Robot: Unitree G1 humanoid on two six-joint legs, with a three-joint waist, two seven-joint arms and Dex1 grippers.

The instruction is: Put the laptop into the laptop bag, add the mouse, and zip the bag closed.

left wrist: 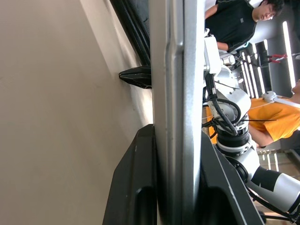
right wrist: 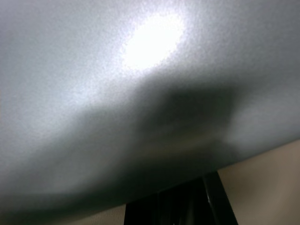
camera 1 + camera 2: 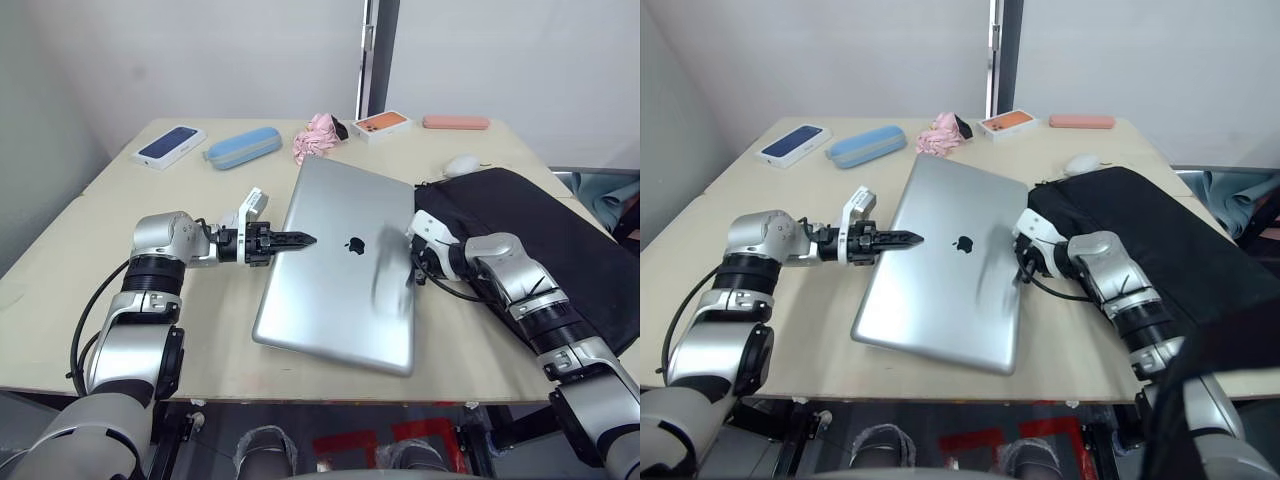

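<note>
The silver-grey laptop [image 3: 340, 270] is closed and aslant over the middle of the table, its left edge lifted, lid up. My left gripper [image 3: 300, 240] is shut on its left edge; in the left wrist view the thin metal edge [image 1: 176, 93] runs between the two black fingers [image 1: 136, 187]. My right gripper [image 3: 415, 262] is at the laptop's right edge, partly tucked under it, right beside the black laptop bag [image 3: 545, 235]. The bag lies flat at the table's right side. The small white mouse [image 3: 462, 165] rests on the table just behind the bag.
Along the table's back edge [image 3: 300, 122] lie a blue phone box [image 3: 168, 146], a light-blue case [image 3: 243, 147], a pink cloth [image 3: 318, 135], an orange-topped box [image 3: 381, 124] and a pink case [image 3: 455, 122]. People [image 1: 276, 122] stand beyond the table.
</note>
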